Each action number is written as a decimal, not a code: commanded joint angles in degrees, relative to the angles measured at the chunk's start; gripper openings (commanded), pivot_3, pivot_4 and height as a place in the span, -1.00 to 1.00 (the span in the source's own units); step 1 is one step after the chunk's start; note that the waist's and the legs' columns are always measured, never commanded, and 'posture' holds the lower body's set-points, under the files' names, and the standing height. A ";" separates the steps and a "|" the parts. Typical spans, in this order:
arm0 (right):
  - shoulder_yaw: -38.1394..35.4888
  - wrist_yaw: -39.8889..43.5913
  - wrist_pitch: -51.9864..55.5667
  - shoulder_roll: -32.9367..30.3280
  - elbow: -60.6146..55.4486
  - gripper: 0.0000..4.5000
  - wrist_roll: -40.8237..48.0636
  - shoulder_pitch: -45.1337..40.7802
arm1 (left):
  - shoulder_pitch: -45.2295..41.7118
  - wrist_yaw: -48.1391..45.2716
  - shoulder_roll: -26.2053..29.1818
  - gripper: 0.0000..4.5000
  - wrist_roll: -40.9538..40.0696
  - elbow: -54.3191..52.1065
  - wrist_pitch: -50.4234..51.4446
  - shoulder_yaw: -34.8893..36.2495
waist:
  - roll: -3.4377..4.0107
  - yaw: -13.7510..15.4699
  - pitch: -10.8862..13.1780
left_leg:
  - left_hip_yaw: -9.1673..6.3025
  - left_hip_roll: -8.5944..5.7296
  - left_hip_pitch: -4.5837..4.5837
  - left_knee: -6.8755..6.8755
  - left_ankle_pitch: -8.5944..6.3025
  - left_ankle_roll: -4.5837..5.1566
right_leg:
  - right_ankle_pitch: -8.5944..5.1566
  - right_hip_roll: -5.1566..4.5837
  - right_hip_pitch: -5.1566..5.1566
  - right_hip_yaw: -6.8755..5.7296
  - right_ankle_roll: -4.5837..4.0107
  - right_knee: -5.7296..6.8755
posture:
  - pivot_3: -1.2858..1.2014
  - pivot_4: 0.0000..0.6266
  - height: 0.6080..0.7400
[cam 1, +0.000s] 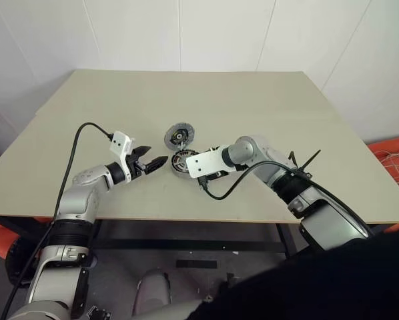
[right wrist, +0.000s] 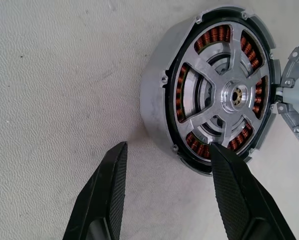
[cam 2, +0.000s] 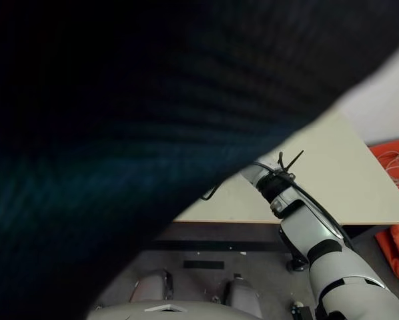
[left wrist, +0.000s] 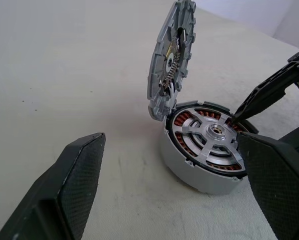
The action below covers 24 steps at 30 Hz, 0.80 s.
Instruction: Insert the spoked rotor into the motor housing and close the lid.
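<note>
The right end effector (right wrist: 167, 192) is seen with its textured black fingers apart, one tip on the black ring of the spoked rotor (right wrist: 220, 95), seated over copper coils inside the round metal motor housing (right wrist: 157, 95) on the matte desk (cam 1: 253, 100). The ribbed grey lid (left wrist: 170, 57) is propped upright against the housing. The left end effector (cam 1: 158, 160) is held spread, empty.

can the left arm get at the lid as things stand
Probably yes. The left gripper is open, and the lid stands tilted up behind the motor housing with bare table between them.
</note>
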 commanded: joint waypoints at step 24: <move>-3.81 2.61 6.01 -2.59 -10.97 -0.95 0.59 5.43 | -1.00 -0.04 0.31 0.98 -0.42 -1.35 -1.21 1.00 | -0.02 0.04 -0.01 | -0.04 0.00 0.23 -0.01 -0.03 0.04 | 0.00 0.00 0.21 0.02 0.01 -0.03 | 0.03 -1.00 1.00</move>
